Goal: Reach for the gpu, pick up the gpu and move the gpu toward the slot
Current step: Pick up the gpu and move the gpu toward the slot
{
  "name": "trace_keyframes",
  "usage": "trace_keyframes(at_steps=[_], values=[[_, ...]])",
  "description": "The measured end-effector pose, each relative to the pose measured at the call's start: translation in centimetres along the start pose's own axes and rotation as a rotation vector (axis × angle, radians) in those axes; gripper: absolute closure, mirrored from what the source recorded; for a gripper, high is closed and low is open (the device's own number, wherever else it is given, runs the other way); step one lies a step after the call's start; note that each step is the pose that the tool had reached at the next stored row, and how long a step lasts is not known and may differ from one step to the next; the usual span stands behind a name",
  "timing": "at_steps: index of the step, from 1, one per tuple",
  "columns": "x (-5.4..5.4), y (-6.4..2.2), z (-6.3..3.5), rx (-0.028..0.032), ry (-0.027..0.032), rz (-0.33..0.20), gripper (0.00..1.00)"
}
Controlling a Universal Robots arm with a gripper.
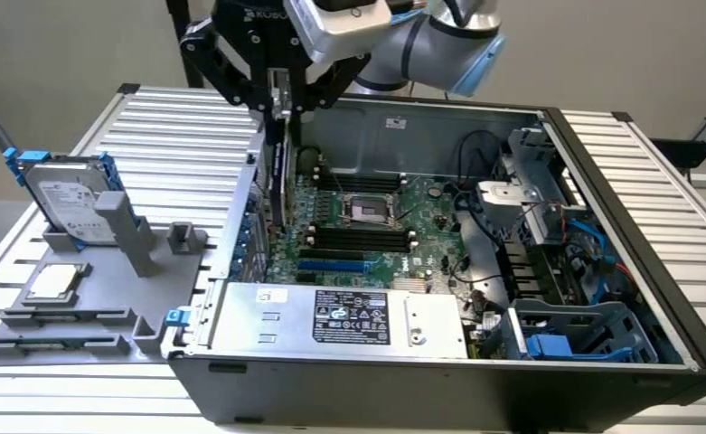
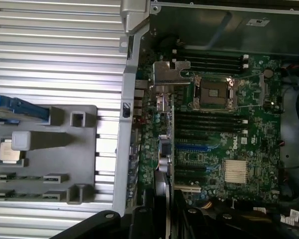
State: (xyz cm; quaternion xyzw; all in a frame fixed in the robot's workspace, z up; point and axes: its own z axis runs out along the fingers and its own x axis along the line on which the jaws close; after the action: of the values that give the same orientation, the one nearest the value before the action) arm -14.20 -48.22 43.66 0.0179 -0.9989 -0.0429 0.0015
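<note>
We see the gripper (image 1: 283,101) above the open computer case (image 1: 618,271), near the wall on the exterior view's left, its black fingers closed on the gpu (image 1: 277,172), which hangs edge-on as a thin dark card reaching down toward the motherboard (image 1: 377,226).

In the wrist view the gpu (image 2: 170,134) reads as a narrow vertical sliver with its silver bracket (image 2: 170,72) at the far end, poised over the board's expansion slots (image 2: 194,148) (we cannot tell whether its lower edge touches anything yet).

Risks, as we judge them:
- Card thin and held by one edge: a small tilt could swing the bracket into the case wall.
- Edge connector could land beside the slot and scrape green board or small parts around it.
- Smooth card faces might slip between the fingers if it catches.

Materials: ribbed aluminium table (image 1: 160,136), matte grey plastic fixture (image 1: 99,298) holding a silver hard drive (image 1: 73,203) with blue rails and a small square chip (image 1: 56,283). Steel case, glossy green board, finned heatsink (image 2: 239,174), labelled power supply (image 1: 341,316).
</note>
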Motion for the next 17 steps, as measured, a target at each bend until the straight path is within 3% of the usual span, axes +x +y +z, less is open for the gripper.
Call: trace_keyframes(at_steps=[9, 17], values=[[-4.1, 0.08, 0.13, -0.0001, 0.0023, 0.000, 0.74], [-7.6, 0.99, 0.76, 0.0001, 0.0040, 0.000, 0.74]])
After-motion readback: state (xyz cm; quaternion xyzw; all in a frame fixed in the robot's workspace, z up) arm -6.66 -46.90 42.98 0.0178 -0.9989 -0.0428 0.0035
